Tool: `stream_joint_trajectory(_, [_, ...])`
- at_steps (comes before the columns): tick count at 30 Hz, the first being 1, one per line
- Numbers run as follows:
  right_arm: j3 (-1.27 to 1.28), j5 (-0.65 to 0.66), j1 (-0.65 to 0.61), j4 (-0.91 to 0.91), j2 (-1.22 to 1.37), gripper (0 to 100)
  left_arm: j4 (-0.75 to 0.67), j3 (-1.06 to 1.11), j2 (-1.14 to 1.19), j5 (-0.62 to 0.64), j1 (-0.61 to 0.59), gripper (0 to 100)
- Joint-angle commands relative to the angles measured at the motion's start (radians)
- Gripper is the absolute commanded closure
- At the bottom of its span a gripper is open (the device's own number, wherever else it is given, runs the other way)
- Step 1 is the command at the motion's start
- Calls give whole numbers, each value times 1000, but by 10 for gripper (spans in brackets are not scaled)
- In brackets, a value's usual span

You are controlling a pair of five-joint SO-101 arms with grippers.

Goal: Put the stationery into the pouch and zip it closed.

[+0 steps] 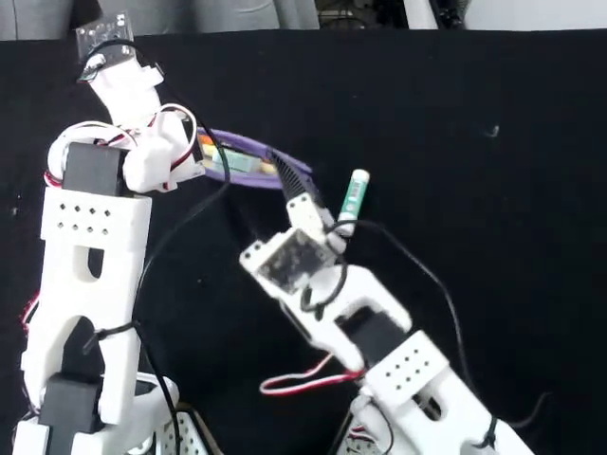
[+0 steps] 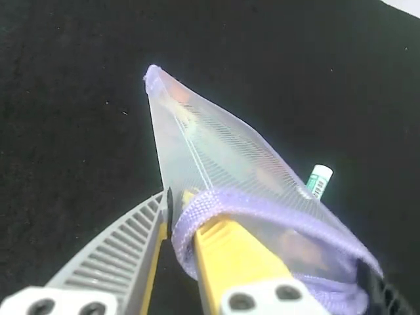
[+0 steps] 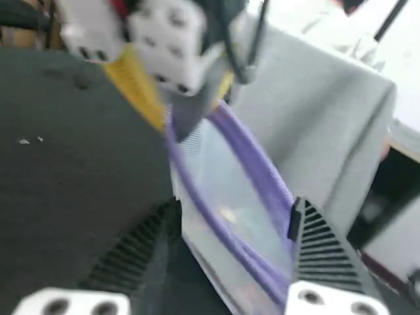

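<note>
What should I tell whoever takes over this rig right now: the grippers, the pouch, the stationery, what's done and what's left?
Left gripper: shut on the purple rim at one end of the mesh pouch.
Right gripper: open, with a finger on either side of the pouch's other end.
Things: coloured items show through the mesh. A green and white stick lies on the black table beside the right gripper, outside the pouch.
Done: some stationery appears to be inside.
Left: put the stick in, then zip the pouch closed. Its mouth looks open from the right wrist view.
</note>
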Motion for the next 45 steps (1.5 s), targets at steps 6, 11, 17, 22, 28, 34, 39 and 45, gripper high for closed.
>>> stream_joint_trajectory(6, [-348, -319, 187, 423, 18, 733, -44, -31, -20, -18, -136, 970])
stream_joint_trajectory(11, [-375, -436, 295, 543, 22, 734, -77, -25, -18, -18, -186, 970])
stream_joint_trajectory(17, [-364, -539, 459, 546, 189, 734, -83, -25, -18, -20, -232, 970])
stream_joint_trajectory(22, [-435, -555, 466, 557, 501, 734, -97, -25, -18, -20, -232, 970])
stream_joint_trajectory(28, [-595, -644, 506, 560, 835, 734, -95, -21, -18, -20, -232, 970])
stream_joint_trajectory(34, [-745, -646, 552, 585, 1070, 734, -146, 35, -18, -20, -226, 970])
stream_joint_trajectory(39, [-911, -658, 552, 640, 1230, 734, -144, 35, -18, -20, -226, 970])
stream_joint_trajectory(45, [-1063, -686, 552, 644, 1400, 734, -143, 35, -20, -20, -225, 970])
